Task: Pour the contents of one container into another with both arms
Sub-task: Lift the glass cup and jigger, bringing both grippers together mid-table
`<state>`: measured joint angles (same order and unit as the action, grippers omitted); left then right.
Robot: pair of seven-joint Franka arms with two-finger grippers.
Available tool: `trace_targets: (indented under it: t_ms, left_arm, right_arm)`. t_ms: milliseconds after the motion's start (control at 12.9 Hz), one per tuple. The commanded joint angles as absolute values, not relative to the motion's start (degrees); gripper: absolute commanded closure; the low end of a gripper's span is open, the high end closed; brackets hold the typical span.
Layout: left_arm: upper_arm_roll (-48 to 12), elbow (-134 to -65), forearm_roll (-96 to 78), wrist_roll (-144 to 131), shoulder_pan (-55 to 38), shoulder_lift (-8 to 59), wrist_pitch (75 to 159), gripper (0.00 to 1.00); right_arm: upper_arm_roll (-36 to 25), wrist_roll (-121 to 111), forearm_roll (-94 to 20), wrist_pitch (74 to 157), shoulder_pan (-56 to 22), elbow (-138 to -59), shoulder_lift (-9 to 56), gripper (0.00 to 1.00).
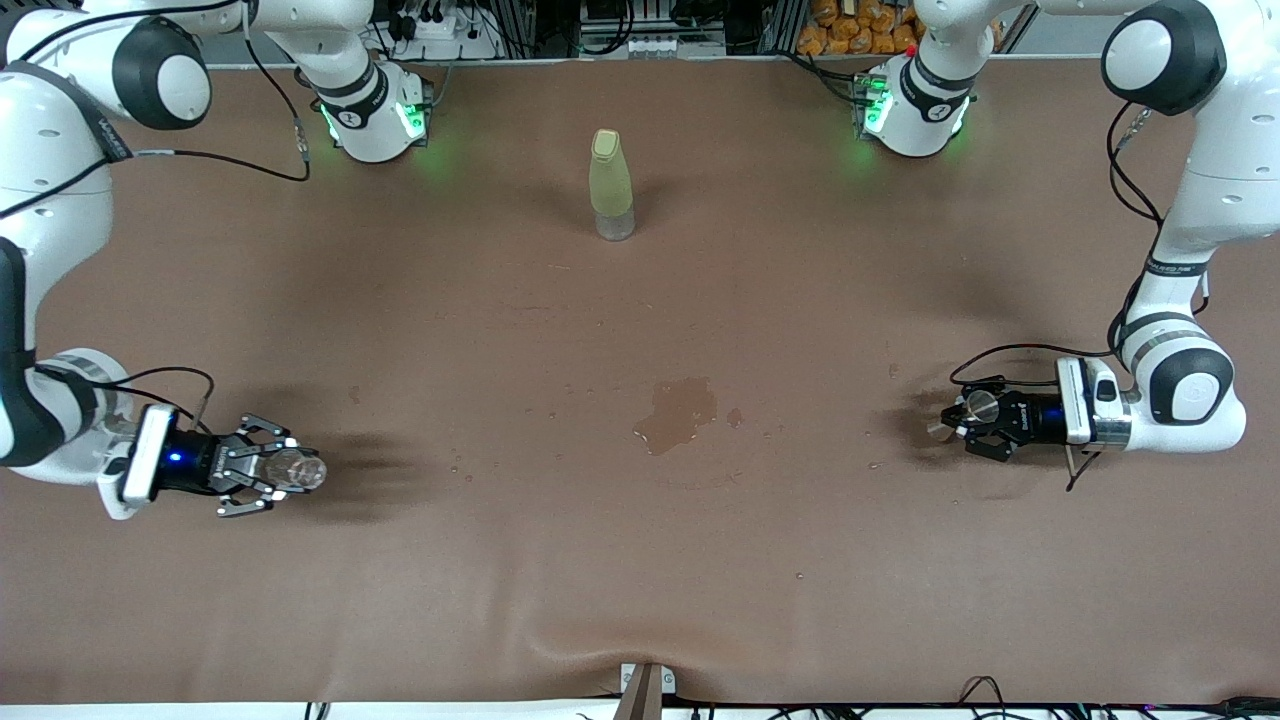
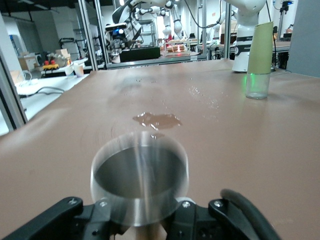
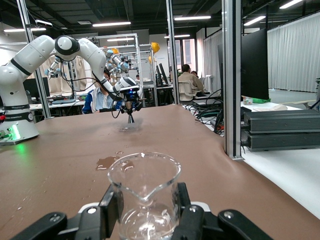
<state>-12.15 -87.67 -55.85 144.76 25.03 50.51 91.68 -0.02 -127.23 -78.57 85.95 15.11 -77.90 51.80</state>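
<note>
The left gripper clenches the silver metal cup at the table's left-arm end. The right gripper grasps the clear glass cup at the right-arm end. A spilled puddle lies between them, the yellow-green bottle at its twelve o'clock.

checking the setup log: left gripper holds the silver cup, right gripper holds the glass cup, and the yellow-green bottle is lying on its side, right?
Not quite: the yellow-green bottle stands upright, as the left wrist view shows. The rest holds: left gripper grips the silver cup, right gripper the glass cup.
</note>
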Motion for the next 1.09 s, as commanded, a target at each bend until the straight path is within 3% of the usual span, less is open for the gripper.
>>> trace_targets:
  t_ms: [0,543,854,1009]
  left_arm:
    - [-14.0,-87.6,-56.4,144.9,24.9,45.8,91.9,1.0]
    - [-17.8,-87.5,-63.4,142.3,18.3,45.3,103.0,1.0]
    - [-17.7,-87.3,-69.6,139.0,9.2,46.1,110.5,1.0]
    - [-17.7,-87.4,-78.1,139.0,2.8,46.5,116.5,1.0]
  right_arm:
    - [-0.2,-126.8,-85.0,87.7,11.1,-83.6,49.2,1.0]
    - [-0.2,-129.1,-86.7,94.9,0.6,-84.7,45.7,1.0]
    - [-0.1,-128.8,-89.5,104.9,-4.7,-99.4,32.2,1.0]
    - [-0.1,-128.8,-91.0,105.2,-6.1,-101.9,30.3,1.0]
